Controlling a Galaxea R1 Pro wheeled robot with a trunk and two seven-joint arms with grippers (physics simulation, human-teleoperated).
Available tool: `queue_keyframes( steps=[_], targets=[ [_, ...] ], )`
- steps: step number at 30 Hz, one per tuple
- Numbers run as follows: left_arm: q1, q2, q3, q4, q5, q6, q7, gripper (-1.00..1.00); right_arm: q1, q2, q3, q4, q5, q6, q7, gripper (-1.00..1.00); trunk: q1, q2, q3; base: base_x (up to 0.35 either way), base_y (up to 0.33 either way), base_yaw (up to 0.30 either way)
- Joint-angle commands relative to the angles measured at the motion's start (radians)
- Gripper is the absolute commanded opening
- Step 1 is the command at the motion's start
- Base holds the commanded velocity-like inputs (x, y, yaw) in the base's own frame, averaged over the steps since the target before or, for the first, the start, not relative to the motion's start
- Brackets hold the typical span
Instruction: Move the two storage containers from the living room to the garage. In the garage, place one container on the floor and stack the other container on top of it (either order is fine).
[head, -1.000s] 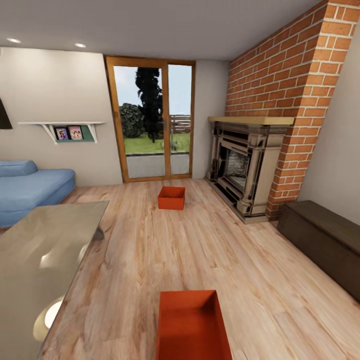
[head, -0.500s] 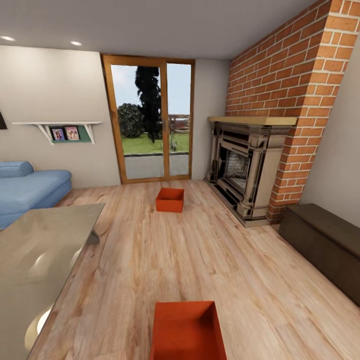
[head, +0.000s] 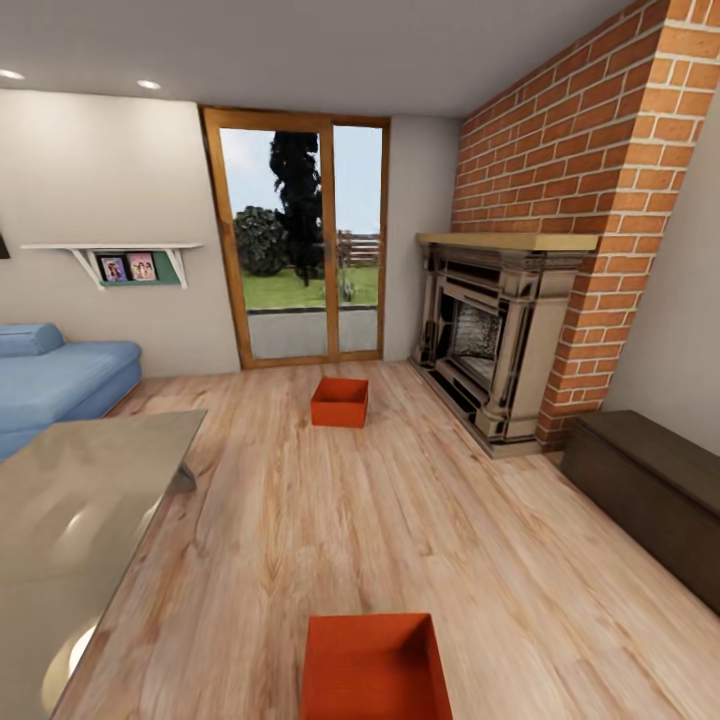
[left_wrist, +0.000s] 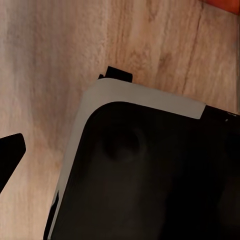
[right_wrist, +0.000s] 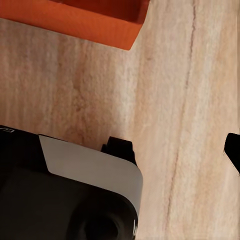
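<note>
Wood-plank floor beneath both downward-aimed wrists, near container close, gripper states unreadable.

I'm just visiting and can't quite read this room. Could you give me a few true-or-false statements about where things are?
1. Two orange-red storage containers sit on the wood plank floor: the near container and the far container. True.
2. The far container stands on the glass-topped table. False: it is on the floor in front of the glass door.
3. The brick fireplace is on the right side of the head view. True.
4. The blue sofa stands beside the dark brown chest. False: they are on opposite sides of the room.
5. Both containers are stacked. False: they lie well apart.
</note>
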Motion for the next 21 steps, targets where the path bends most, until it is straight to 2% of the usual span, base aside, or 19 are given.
queue_keyframes(
  steps=[1, 7, 21],
  targets=[
    [0.000, 0.000, 0.000, -0.001, 0.007, 0.002, -0.004, 1.00, -0.001, 0.001, 0.008, 0.002, -0.009, -0.003, 0.000, 1.00, 0.000, 0.000, -0.001, 0.285, 0.000, 0.000],
    [0.000, -0.001, -0.001, 0.001, 0.007, 0.002, -0.003, 1.00, -0.001, 0.001, 0.008, 0.002, -0.009, -0.003, 0.000, 1.00, 0.000, 0.000, -0.001, 0.220, 0.000, 0.000],
    [0.000, -0.002, 0.000, -0.004, 0.007, 0.003, 0.000, 1.00, -0.001, 0.001, 0.008, 0.002, -0.009, -0.003, 0.000, 1.00, 0.000, 0.000, -0.001, 0.018, 0.000, 0.000]
  ],
)
